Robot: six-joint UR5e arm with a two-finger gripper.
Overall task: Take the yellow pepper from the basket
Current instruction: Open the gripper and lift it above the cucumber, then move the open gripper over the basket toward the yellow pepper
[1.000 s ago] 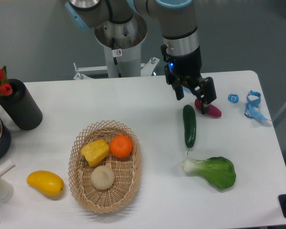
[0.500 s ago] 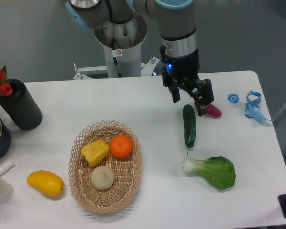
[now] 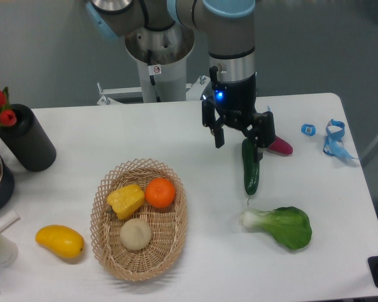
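End effector (image 3: 240,139) has slid left over the last second, off the magenta object (image 3: 278,147) and now over the top end of the cucumber (image 3: 251,167). Fingers spread wide, nothing held. So it's heading basket-ward, approach only, no grasp yet.

Basket (image 3: 171,246) sits well left of the cucumber and a bit nearer the front edge of the counter (image 3: 176,135). Yellow pepper (image 3: 126,201) lies in the basket's upper-left part, touching or just beside the orange (image 3: 160,192), with a pale round item (image 3: 136,233) just below it. Nothing in the basket has moved.

Yellow mango-like fruit (image 3: 60,241) lies on the counter left of the basket, outside it, a lookalike to avoid. Bok choy (image 3: 280,226) sits just below the cucumber's lower end.

Judgement: long leftward travel left, then descend; tight neighbours make the pinch tricky.
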